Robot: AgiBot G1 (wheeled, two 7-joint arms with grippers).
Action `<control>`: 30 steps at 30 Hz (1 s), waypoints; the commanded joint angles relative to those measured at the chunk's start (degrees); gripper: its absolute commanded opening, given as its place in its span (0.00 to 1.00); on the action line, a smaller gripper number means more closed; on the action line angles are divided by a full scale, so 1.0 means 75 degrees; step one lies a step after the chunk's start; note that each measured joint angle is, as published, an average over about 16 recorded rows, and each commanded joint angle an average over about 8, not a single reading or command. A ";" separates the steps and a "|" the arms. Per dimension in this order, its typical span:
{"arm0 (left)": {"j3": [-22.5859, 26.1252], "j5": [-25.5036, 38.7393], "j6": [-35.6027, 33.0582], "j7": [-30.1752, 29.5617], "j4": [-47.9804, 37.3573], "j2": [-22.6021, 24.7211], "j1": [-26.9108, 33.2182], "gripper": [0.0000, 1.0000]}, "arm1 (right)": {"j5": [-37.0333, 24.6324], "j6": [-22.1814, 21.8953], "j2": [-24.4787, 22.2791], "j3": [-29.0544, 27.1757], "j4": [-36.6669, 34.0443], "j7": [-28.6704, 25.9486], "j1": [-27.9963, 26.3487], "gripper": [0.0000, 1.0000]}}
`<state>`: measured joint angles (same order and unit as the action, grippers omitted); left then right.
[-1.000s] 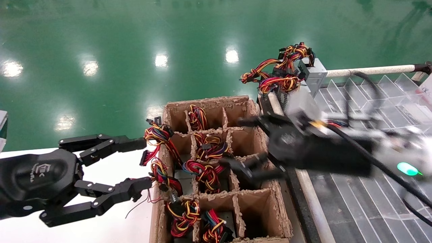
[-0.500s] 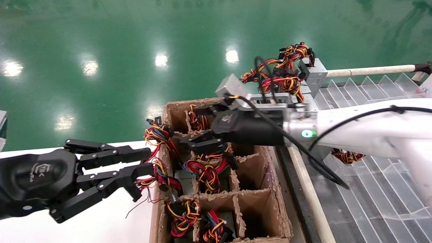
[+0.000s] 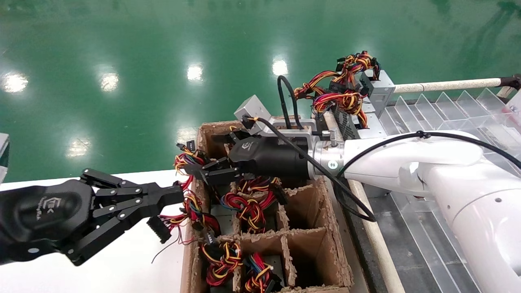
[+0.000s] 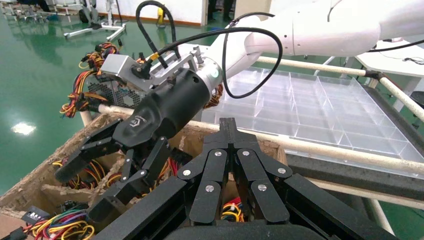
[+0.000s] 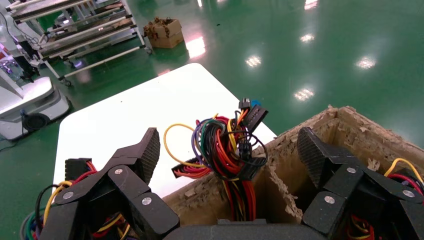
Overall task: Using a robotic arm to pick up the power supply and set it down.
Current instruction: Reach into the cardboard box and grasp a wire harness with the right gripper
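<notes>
1. The right gripper [image 3: 215, 156] had its jaws spread wide and held nothing. One finger [image 5: 320, 155] hung over the far corner compartment of the cardboard crate [image 3: 325, 248]; the other finger [image 5: 145, 152] stood beyond the crate's left wall, above the worktop [image 3: 122, 276].
2. Between those jaws a wire bundle [image 5: 225, 145] of red, yellow and black leads rose over the crate's left rim. Whether the jaws touched it could not be told.
3. The left gripper [image 3: 173, 199] had its jaws pressed together, tips meeting, with nothing seen between them. It hovered over the white worktop just left of the crate, its tips beside loose coloured wires hanging over the crate's side.
4. The robotic arm [image 3: 407, 162], white with a silver wrist ring and a black cable, reached in from the right across the crate's far end.
5. The crate's compartments held further wire bundles; the boxes beneath them were mostly hidden.
6. One power supply [image 3: 376, 93], a grey metal box with a tangle of wires, sat behind the crate at the far left corner of the clear divider tray [image 3: 468, 106], well apart from both grippers.
7. Green floor [image 3: 122, 49] lay beyond.
</notes>
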<state>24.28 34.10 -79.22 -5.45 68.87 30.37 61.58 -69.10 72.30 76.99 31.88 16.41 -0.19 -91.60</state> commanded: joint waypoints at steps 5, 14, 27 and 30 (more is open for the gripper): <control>0.0000 0.0000 0.0000 0.0000 0.0000 0.0000 0.0000 0.00 | 0.0137 0.0033 0.0150 0.0193 -0.0249 0.0174 -0.0016 0.00; 0.0000 0.0000 0.0000 0.0000 0.0000 0.0000 0.0000 0.00 | 0.0409 -0.0252 0.0170 0.0780 0.0123 0.0034 0.0116 0.00; 0.0000 0.0000 0.0000 0.0000 0.0000 0.0000 0.0000 0.00 | 0.0889 -0.0793 0.0155 0.1530 0.0357 -0.0122 0.0131 0.00; 0.0000 0.0000 0.0000 0.0000 0.0000 0.0000 0.0000 0.00 | 0.0979 -0.0944 0.0153 0.1694 0.0396 -0.0133 0.0115 0.00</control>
<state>24.28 34.10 -79.22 -5.45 68.87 30.37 61.58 -61.76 65.28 78.11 44.54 19.40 -1.22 -90.78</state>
